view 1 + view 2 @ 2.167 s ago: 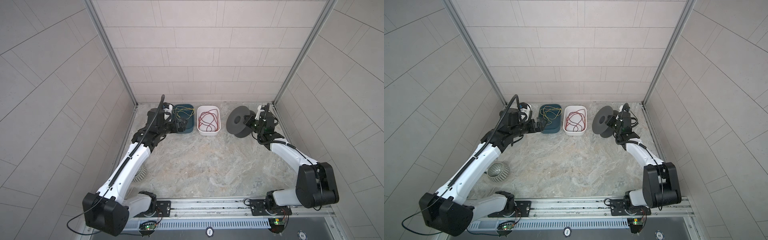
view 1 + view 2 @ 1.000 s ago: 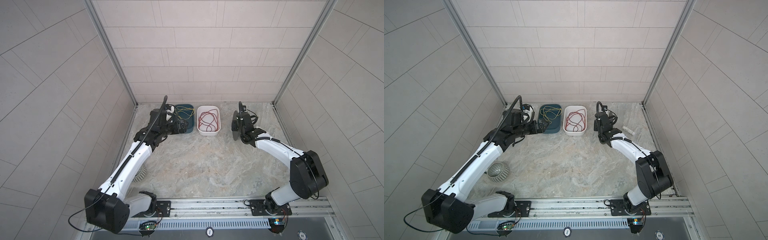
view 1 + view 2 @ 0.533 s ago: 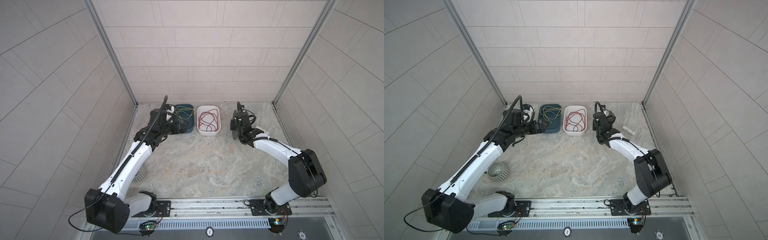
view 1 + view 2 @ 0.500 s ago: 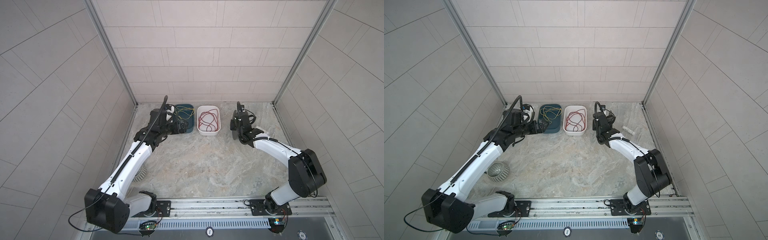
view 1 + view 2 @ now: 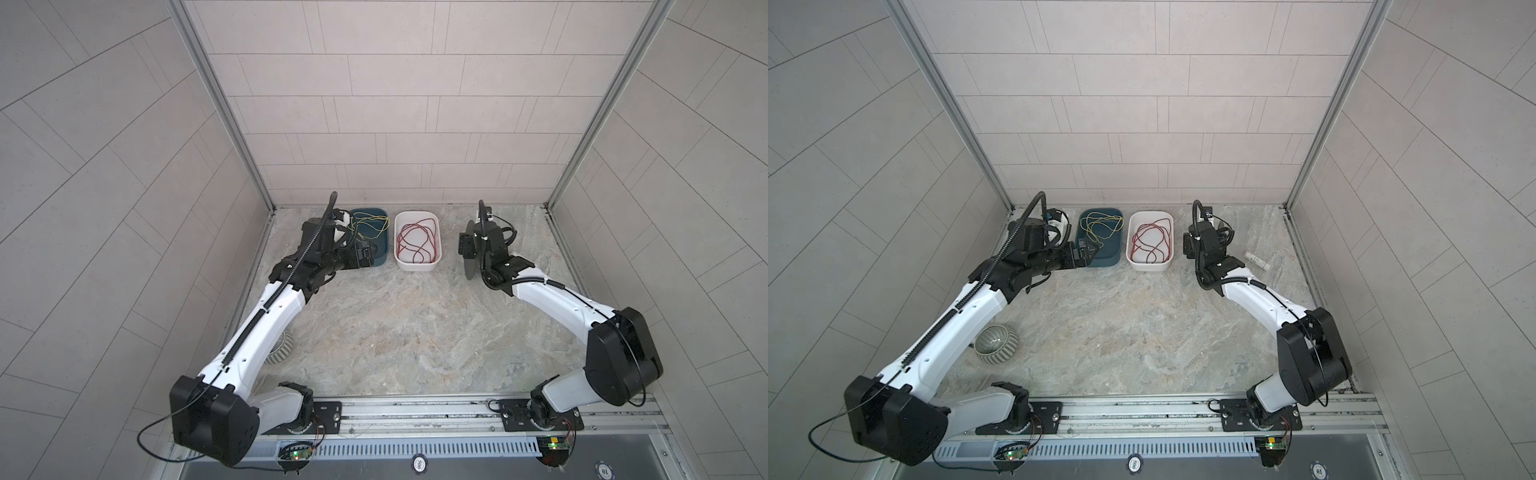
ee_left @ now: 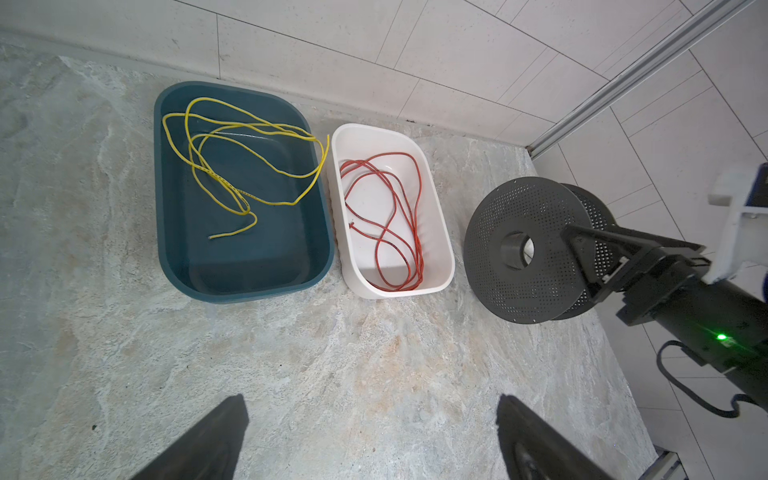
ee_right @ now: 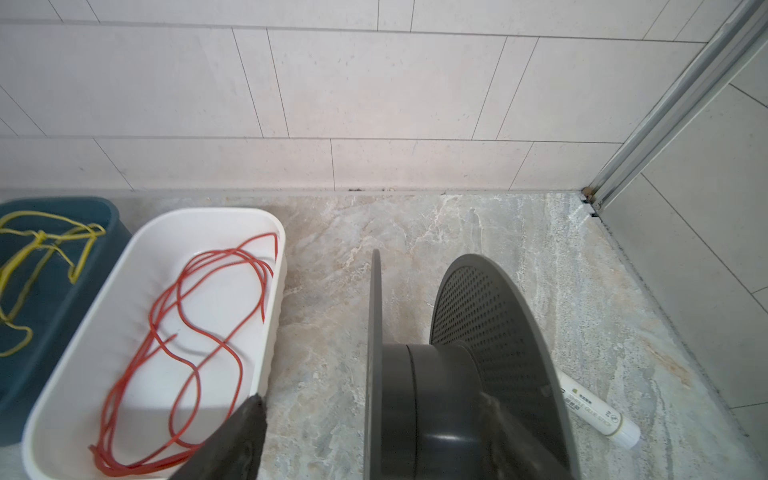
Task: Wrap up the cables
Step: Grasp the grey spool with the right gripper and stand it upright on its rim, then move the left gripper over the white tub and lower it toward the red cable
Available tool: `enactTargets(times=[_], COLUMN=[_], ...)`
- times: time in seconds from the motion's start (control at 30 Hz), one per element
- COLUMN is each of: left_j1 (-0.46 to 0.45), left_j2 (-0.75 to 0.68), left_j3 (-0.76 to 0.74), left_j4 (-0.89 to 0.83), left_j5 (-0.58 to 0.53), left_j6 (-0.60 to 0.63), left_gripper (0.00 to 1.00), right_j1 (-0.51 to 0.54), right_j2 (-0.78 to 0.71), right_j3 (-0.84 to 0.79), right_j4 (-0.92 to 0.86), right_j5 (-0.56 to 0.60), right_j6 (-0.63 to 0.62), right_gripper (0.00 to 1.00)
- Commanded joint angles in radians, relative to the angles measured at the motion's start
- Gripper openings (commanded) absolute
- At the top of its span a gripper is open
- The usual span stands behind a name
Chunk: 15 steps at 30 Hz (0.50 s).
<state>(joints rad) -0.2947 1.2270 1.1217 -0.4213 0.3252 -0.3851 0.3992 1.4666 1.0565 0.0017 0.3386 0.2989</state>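
Right gripper (image 7: 370,415) has just let go: its jaws now stand spread either side of the spool (image 6: 498,270) flange and hub, holding nothing, and the spool sits upright on its rims just beside the white tray (image 6: 442,216). The red wire (image 6: 392,232) lies in loose loops inside the white tray, untouched, and the left gripper (image 6: 370,405) hangs wide open and empty by the blue tray. Reel looks staged and no winding has started, so the next job is probably fishing a wire end out.
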Motion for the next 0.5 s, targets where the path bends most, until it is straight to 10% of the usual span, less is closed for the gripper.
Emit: enactTargets(times=[0.0,0.47], left_j1=[-0.006,-0.218], left_j2=[0.015,0.212], left_j3=[0.029,0.209], left_j4=[-0.027,-0.054], left_j5=[0.007,-0.255], left_j6=[0.008,0.0], left_gripper=[0.99,0.83], right_j1=[0.006,0.01], right_j2=[-0.054,-0.338], right_j3=[0.023,0.01], right_j4=[-0.027,-0.331], right_j5=[-0.023,-0.056], right_j6=[-0.022,0.065], right_gripper=[0.82,0.99])
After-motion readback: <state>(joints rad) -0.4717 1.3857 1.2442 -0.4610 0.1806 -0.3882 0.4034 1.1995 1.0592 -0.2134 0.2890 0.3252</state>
